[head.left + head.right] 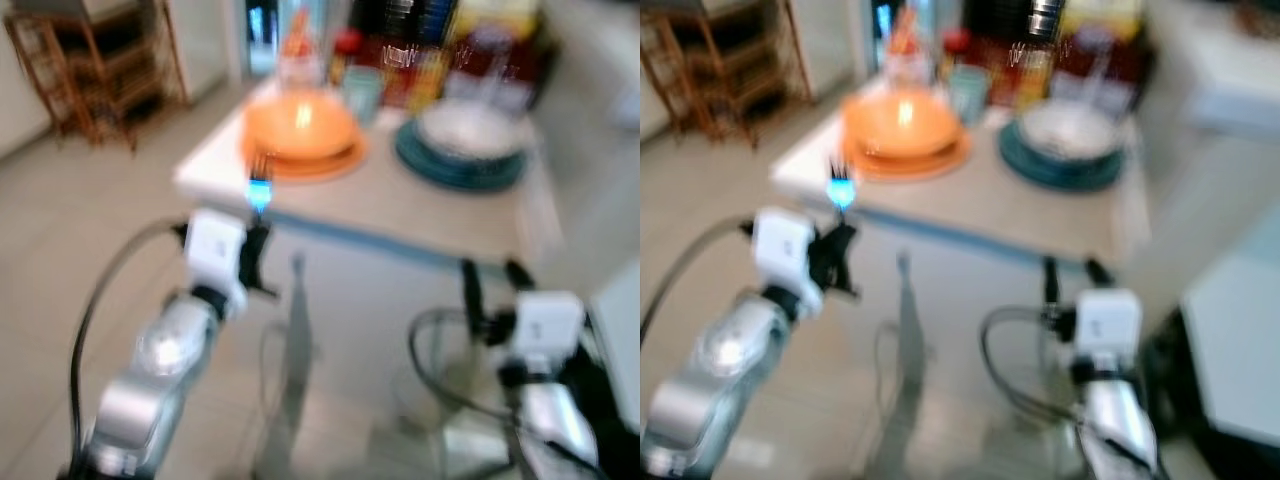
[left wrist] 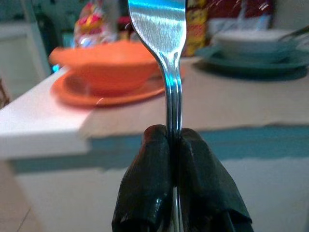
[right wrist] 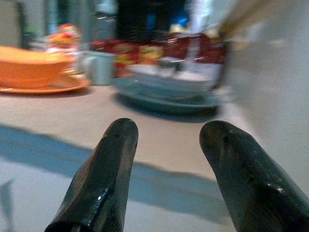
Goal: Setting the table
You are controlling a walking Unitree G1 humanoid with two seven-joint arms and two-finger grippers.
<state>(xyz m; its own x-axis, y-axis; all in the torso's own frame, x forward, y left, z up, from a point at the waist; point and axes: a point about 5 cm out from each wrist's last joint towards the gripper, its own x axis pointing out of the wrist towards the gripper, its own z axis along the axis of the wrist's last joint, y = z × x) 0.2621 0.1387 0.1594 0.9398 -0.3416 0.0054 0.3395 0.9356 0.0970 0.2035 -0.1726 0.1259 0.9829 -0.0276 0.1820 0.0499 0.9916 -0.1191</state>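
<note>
My left gripper (image 2: 173,137) is shut on the handle of a metal fork (image 2: 164,38), held upright just short of the table's near left corner (image 1: 215,185). The fork's tines (image 1: 260,178) point up toward an orange bowl (image 1: 298,125) on an orange plate (image 1: 345,160). A white bowl (image 1: 470,128) sits on a teal plate (image 1: 455,168) to the right. My right gripper (image 3: 166,140) is open and holds nothing, low before the table's front edge, near its right side (image 1: 490,275).
A pale green cup (image 1: 362,92), bottles and red packets (image 1: 420,60) stand along the table's back. A wooden shelf rack (image 1: 90,60) stands at the far left on the tiled floor. A white surface (image 1: 1240,340) lies at the right. The views are blurred.
</note>
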